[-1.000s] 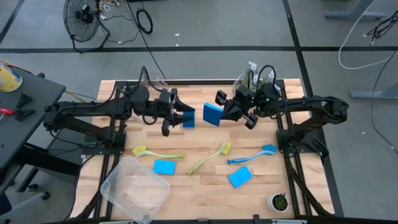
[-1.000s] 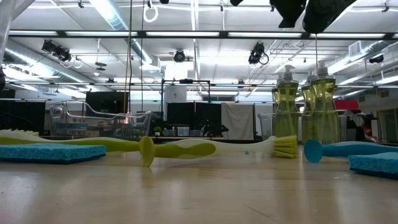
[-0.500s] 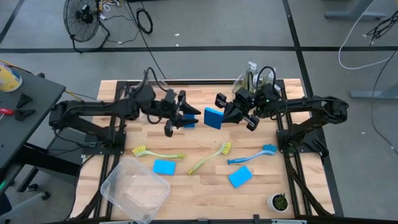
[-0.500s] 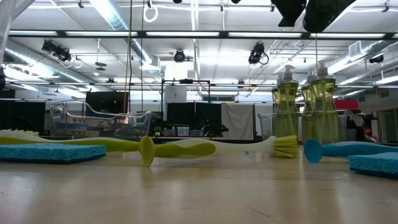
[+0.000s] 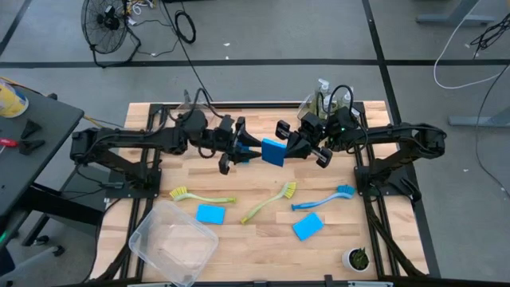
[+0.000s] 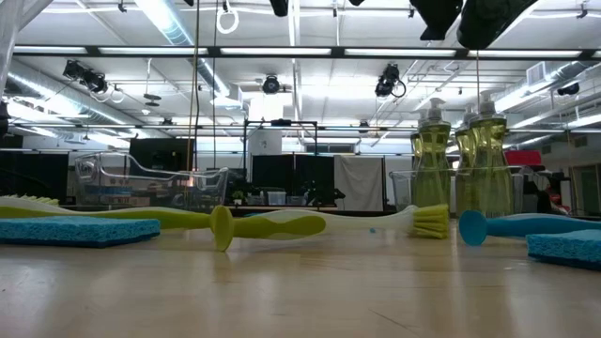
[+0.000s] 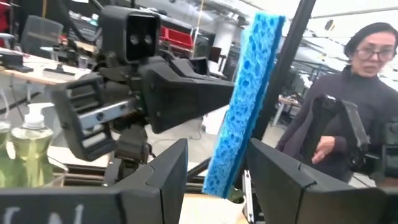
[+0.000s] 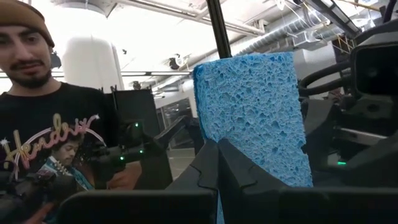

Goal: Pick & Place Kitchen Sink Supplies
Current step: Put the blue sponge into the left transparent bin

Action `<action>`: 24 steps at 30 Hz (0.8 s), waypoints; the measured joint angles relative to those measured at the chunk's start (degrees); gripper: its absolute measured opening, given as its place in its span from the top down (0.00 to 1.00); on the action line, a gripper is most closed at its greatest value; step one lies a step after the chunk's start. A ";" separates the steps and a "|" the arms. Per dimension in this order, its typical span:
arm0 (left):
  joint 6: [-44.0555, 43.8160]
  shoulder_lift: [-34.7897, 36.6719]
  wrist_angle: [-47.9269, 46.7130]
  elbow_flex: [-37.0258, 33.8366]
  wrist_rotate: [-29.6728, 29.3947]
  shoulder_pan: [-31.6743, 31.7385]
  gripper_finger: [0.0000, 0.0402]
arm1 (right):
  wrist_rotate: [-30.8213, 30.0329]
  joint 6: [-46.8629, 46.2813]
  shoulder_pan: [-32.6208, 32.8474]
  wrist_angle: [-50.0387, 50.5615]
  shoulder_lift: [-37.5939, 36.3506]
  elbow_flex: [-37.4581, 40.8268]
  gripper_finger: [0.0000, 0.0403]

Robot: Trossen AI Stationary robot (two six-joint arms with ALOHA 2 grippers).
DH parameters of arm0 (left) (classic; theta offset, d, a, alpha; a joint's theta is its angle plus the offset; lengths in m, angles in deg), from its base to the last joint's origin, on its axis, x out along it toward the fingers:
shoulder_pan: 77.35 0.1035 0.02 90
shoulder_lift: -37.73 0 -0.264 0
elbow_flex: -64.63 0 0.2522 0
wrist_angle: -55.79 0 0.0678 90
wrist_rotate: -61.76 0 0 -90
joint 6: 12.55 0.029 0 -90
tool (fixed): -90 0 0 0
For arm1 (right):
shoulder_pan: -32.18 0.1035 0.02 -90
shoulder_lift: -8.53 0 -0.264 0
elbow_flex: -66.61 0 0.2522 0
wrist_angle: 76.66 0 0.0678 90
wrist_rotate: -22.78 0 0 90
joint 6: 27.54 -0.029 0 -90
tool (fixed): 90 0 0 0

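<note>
My right gripper [image 5: 292,147] is shut on a flat blue sponge [image 5: 273,150], held high over the table's far middle. The sponge [image 8: 255,112] sticks out from the gripper [image 8: 217,167] toward the left arm. My left gripper [image 5: 253,149] is open and faces it. In the left wrist view its two fingers stand on either side of the sponge's free end [image 7: 227,168]. I cannot tell whether either finger touches it. Three more blue sponges [image 5: 210,214] [image 5: 307,226] and three long-handled brushes [image 5: 199,196] [image 5: 271,201] [image 5: 323,199] lie flat on the table. My right gripper pinches the sponge's end nearest the right arm [image 8: 231,163] between its two fingers, one on each flat face. The fingers come about level from the table's right side. The sponge stands on edge, lifted clear of the table.
Soap pump bottles [image 5: 319,100] [image 6: 432,160] stand in a clear bin at the far right. An empty clear bin [image 5: 174,241] sits near left, a small plant pot [image 5: 356,258] near right. People show beyond the table [image 7: 348,93] [image 8: 43,118].
My left gripper has moved toward the table's right edge and a little down, up to the held sponge, so its open fingers now stand around the sponge's free end.
</note>
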 joint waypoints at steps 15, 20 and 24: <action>-3.81 0.00 3.41 0.02 3.03 -0.05 0.40 | -0.72 1.39 0.00 2.71 0.02 0.00 1.00; -4.44 0.02 3.54 0.02 3.72 -0.22 0.39 | -1.02 1.73 0.00 3.16 0.02 0.00 1.00; -3.16 0.02 3.51 0.02 3.42 -0.19 0.41 | -1.02 1.83 0.00 3.23 0.02 0.00 1.00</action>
